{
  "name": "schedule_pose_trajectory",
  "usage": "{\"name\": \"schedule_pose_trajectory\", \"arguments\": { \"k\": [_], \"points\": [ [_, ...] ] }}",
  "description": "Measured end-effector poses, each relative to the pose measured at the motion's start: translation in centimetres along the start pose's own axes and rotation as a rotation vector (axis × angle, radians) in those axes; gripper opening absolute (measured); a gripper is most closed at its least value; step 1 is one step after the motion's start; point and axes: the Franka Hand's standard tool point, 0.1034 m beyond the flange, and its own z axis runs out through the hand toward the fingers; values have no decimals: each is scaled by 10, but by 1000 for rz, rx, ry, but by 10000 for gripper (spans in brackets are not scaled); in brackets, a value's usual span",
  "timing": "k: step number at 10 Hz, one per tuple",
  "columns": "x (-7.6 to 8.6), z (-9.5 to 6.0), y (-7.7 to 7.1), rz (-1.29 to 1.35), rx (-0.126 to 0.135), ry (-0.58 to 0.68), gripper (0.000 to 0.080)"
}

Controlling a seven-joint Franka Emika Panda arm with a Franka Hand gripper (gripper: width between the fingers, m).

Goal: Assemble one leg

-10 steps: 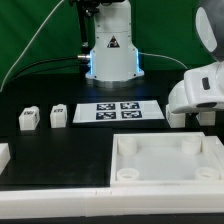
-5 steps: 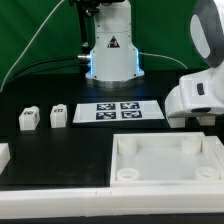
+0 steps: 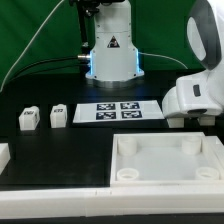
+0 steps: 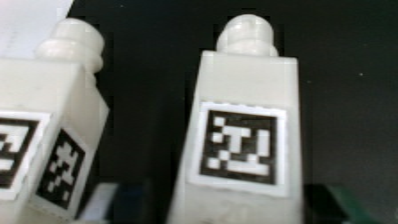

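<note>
In the wrist view a white leg [image 4: 246,120] with a black-and-white tag on its face stands between my gripper's [image 4: 228,206] jaws. The dark fingertips [image 4: 349,200] show on either side of it with gaps, so the gripper is open around it. A second leg [image 4: 47,120] stands close beside it. In the exterior view my arm's white hand [image 3: 196,98] is low at the exterior view's right and hides the fingers, but these legs show in part below it. Two more legs [image 3: 28,119] [image 3: 58,115] stand at the exterior view's left.
The marker board [image 3: 118,110] lies in front of the arm's base [image 3: 111,55]. The large flat white tray-like piece with corner sockets [image 3: 165,160] lies in the foreground. Another white part [image 3: 3,155] shows at the exterior view's left edge.
My hand at the exterior view's right has shifted only slightly. The parts on the table have not moved.
</note>
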Motion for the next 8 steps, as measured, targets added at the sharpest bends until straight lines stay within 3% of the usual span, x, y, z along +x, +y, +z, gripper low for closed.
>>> {"name": "schedule_pose_trajectory", "arguments": {
  "k": [1,6,8],
  "points": [
    [0,0,0,0,0,0,291],
    [0,-3,0,0,0,4,291],
    [-9,-18,5,5,0,9,291]
  ]
}}
